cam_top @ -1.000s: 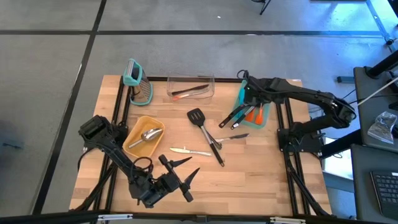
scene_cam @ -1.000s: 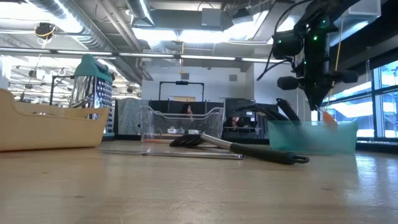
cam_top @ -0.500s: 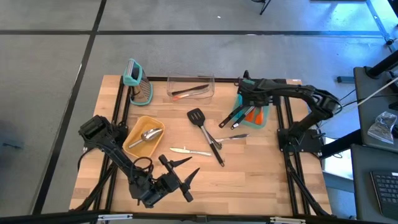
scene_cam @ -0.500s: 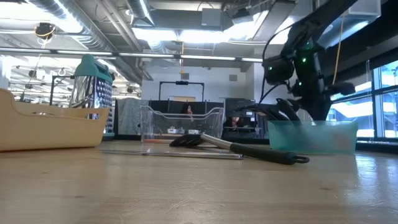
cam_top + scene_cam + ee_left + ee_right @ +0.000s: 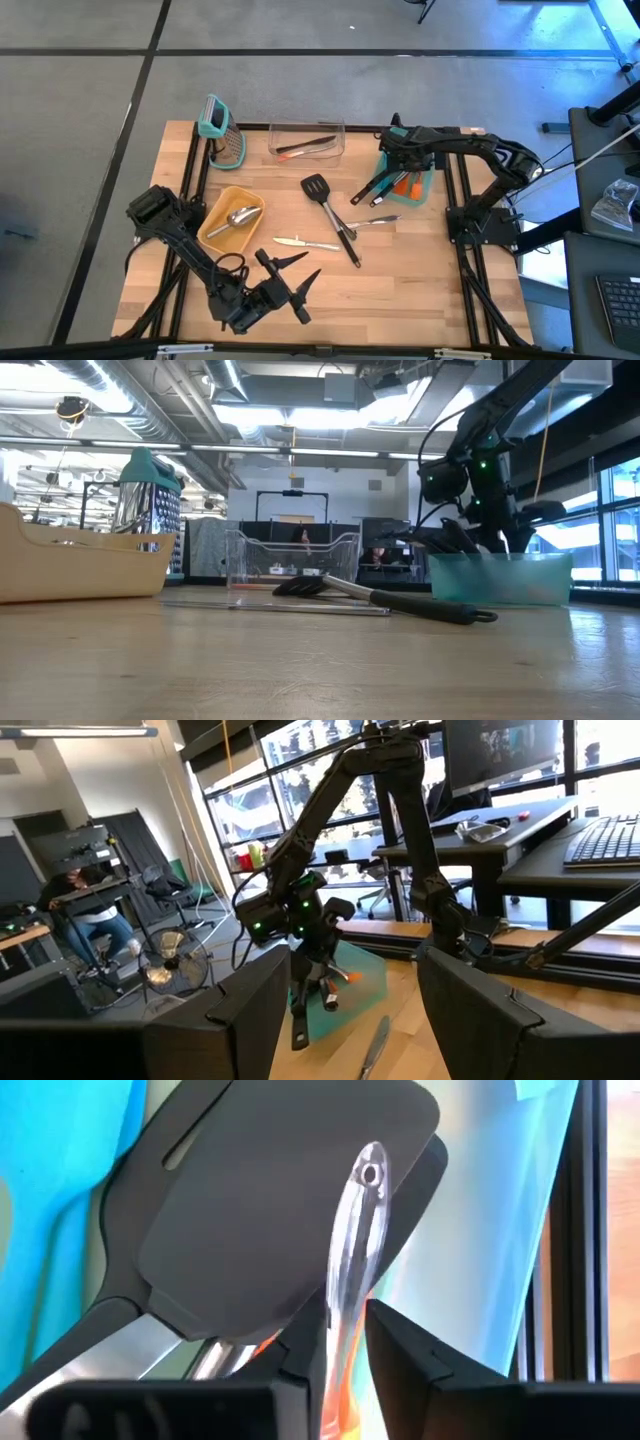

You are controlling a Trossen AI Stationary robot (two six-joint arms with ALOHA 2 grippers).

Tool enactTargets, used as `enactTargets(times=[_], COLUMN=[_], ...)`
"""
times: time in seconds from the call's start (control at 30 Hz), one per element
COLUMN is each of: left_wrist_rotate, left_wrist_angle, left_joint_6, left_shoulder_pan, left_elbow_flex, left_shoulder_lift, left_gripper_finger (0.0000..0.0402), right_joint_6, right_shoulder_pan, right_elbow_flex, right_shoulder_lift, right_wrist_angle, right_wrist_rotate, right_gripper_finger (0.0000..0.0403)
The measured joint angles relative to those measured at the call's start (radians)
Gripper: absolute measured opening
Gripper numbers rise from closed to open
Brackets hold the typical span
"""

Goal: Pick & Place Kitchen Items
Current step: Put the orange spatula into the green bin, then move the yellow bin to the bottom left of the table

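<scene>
The wooden desk [image 5: 400,290] is reached across by the right arm, whose right gripper [image 5: 398,152] is lowered into the teal bin [image 5: 427,187] holding black turners [image 5: 280,1230] and an orange spatula [image 5: 404,185]; a clear handle [image 5: 352,1250] is seen between its fingers, the grip cannot be told. The left gripper [image 5: 290,272], spread open and empty, is parked at the near edge. Between them lie a black turner [image 5: 330,215] and a knife [image 5: 305,242]; a scoop [image 5: 240,216] sits in the yellow tray [image 5: 212,237].

We see two dark, jointed arms — black cables looping beside the left arm [image 5: 175,235], green lights glowing on the right arm [image 5: 470,465].
</scene>
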Motion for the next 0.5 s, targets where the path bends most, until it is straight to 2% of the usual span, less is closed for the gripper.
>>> enactTargets(times=[0.23, 0.5], left_wrist_rotate=[-0.008, -0.008], left_wrist_angle=[-0.002, -0.002], left_joint_6=[-0.002, -0.001], left_shoulder_pan=[0.000, 0.000], left_elbow_flex=[0.000, 0.000], left_shoulder_lift=[0.000, 0.000], left_gripper_finger=[0.0217, 0.0217], right_joint_6=[-0.064, -0.250], right_shoulder_pan=[0.000, 0.003], right_elbow_flex=[0.035, 0.274], right_shoulder_lift=[0.000, -0.001], right_wrist_angle=[-0.015, -0.252], right_wrist_rotate=[0.038, 0.056], right_gripper_finger=[0.0116, 0.0139])
